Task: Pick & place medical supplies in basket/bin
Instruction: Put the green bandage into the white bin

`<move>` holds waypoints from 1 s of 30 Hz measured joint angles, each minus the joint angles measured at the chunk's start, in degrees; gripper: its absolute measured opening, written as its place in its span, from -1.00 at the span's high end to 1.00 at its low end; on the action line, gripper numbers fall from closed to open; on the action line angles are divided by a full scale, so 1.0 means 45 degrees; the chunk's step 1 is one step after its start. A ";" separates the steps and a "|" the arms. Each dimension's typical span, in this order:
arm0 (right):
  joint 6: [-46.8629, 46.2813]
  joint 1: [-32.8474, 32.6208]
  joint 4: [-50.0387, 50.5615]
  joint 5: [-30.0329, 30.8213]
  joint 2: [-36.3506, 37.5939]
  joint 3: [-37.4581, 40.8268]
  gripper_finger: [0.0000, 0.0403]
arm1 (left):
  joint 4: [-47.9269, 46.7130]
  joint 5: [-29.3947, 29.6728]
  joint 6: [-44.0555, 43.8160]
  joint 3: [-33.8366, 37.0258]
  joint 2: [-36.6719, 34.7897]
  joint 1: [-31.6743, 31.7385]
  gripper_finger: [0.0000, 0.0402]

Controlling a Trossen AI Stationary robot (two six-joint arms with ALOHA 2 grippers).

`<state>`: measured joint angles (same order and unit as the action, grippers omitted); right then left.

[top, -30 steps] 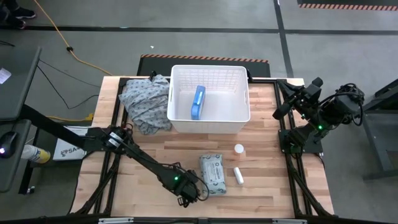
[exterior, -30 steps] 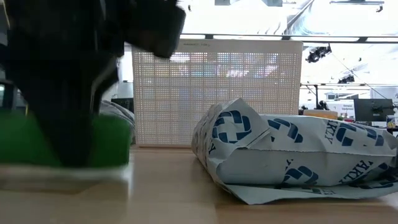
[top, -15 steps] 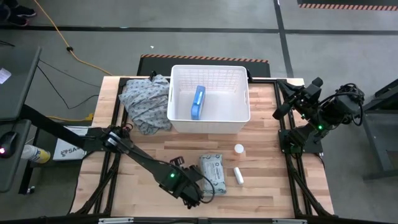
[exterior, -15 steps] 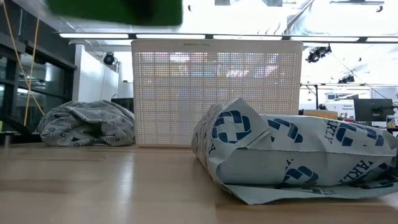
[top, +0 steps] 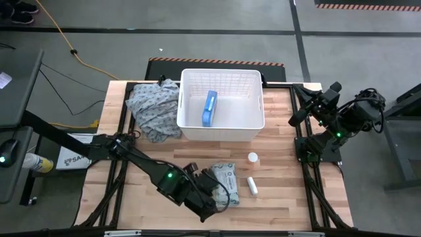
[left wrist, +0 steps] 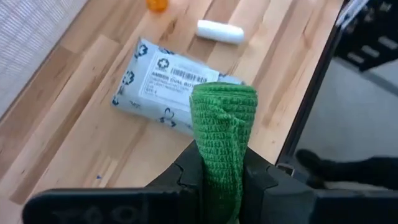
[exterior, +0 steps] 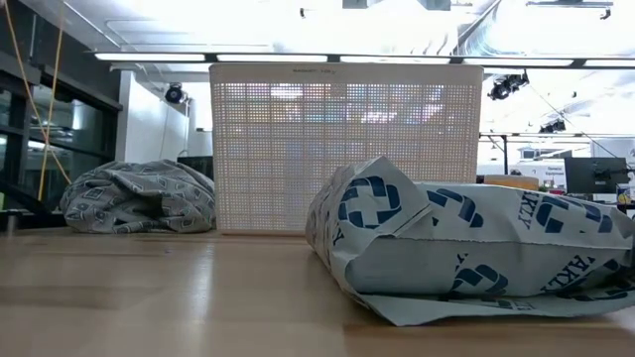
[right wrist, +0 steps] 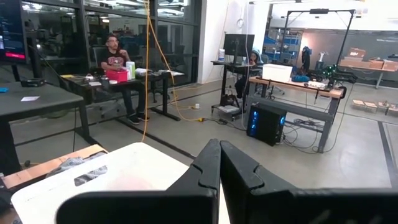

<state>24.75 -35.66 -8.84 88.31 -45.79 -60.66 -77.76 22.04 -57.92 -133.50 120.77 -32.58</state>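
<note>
My left gripper (left wrist: 222,182) is above the near part of the table (top: 209,186), shut on the green bar (left wrist: 222,124), just left of the grey-white soft pack (top: 227,180). The pack lies flat on the wood (left wrist: 171,84) and fills the low view's right (exterior: 476,248). The white tube (top: 252,185) and the white-capped orange vial (top: 252,158) lie right of it. The blue-white packet (top: 209,108) is inside the white basket (top: 222,72). My right gripper (right wrist: 219,168) is shut, above the table's far right corner. My left gripper pinches the green bar between its two fingers (left wrist: 194,177). The bar lies along the fingers, and its free end (left wrist: 224,99) sticks out past them. It is lifted clear of the table, above the soft pack's near end.
A grey patterned cloth (top: 154,108) lies crumpled left of the basket (exterior: 342,149) and shows in the low view (exterior: 139,198). Bare wood spans the near left part of the table (top: 145,197). People sit at desks in the room behind (right wrist: 115,53).
My left gripper has risen from the table with the green bar, lifting it clear and out of the low view's top. It has moved slightly toward the far edge. The soft pack, tube and vial have stayed where they were.
</note>
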 joint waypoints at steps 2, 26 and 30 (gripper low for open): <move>0.0174 0.0000 0.0001 0.0001 0.0003 0.0000 1.00 | 0.0031 0.0253 -0.0300 -0.0027 -0.0005 0.0072 0.55; 0.0282 0.0000 0.0294 0.0010 0.0018 0.0000 1.00 | -0.0100 0.2055 -0.1101 -0.0037 -0.2052 0.4109 0.55; 0.0280 0.0000 0.0663 0.0005 0.0028 -0.0002 1.00 | 0.0051 0.2783 -0.0855 -0.0037 -0.2449 0.5095 0.55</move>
<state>26.01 -35.66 -5.86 88.33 -45.67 -60.67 -77.53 34.56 -61.76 -133.67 109.75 -9.65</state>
